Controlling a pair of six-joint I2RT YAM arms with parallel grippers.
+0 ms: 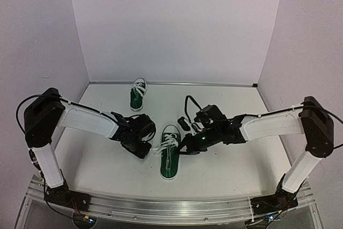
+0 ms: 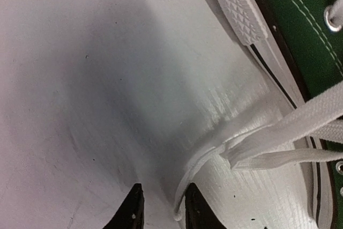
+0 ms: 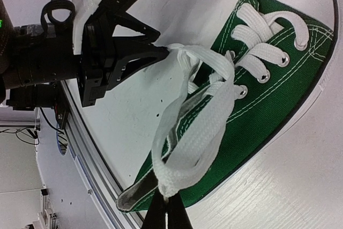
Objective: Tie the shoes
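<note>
Both wrist views show my left gripper [image 2: 163, 212] slightly parted around the lace [image 2: 257, 143]. My right gripper [image 3: 167, 214] is clenched on a loop of it at the shoe [image 3: 268, 111].

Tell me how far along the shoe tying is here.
Done: nothing looks tied; the near shoe is laced but shows no bow. In hand: the right gripper is shut on a fold of its laces; the left gripper has a strand between its jaws, gap showing. Left: knot, bow, then the far shoe.
</note>
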